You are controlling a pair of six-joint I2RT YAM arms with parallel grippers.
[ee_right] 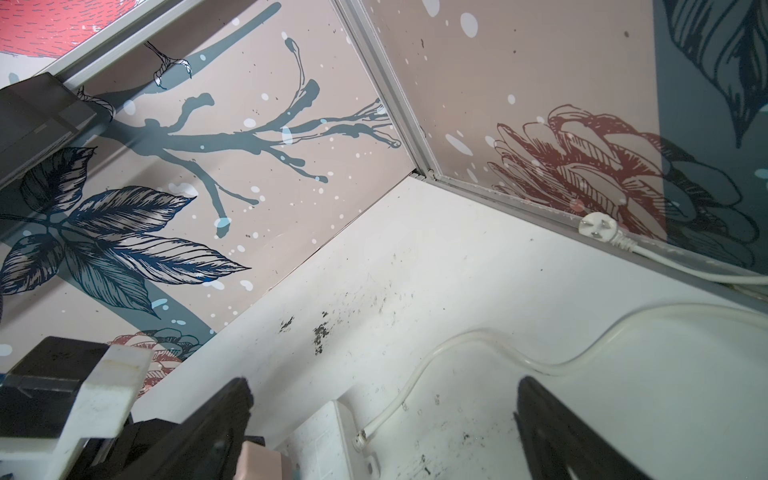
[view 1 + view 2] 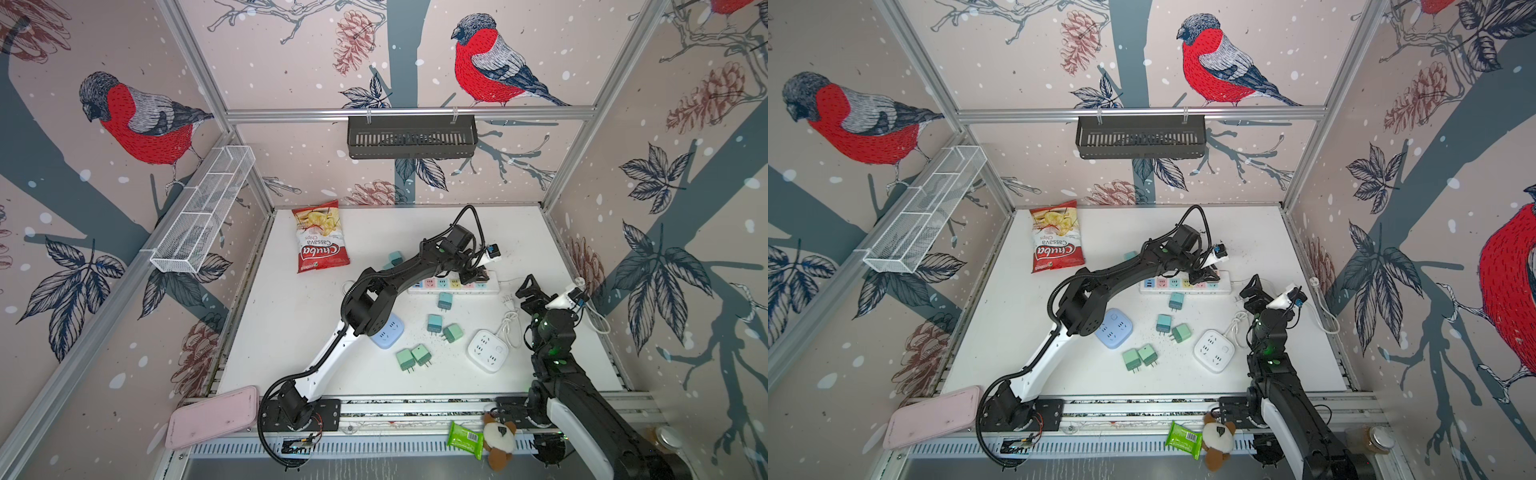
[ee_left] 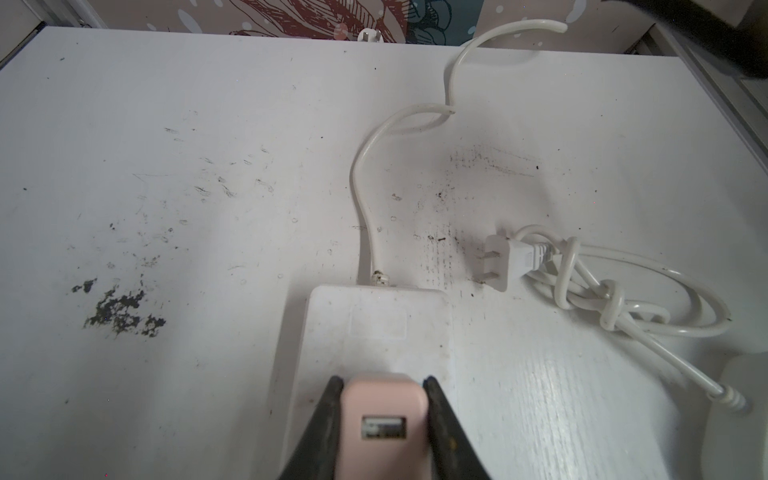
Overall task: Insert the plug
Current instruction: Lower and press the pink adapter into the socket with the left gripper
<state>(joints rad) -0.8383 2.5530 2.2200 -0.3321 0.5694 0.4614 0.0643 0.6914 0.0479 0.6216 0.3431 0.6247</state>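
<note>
The only print that can be read stands on the red and white chips bag (image 2: 320, 237), which lies at the far left of the desk (image 2: 291, 332), a little above and left of centre in both top views (image 2: 1056, 237). It reads "Chuba" in white script on a red band, with "Cassava Chips" just beside it, all upside down to the camera. The green packet (image 2: 465, 439) near the lower edge carries a white barcode label, its digits too small to read.

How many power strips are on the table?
3: long strip under the left gripper, blue square one partly under the left arm, white square one beside the right arm. Arms could hide another.
</note>
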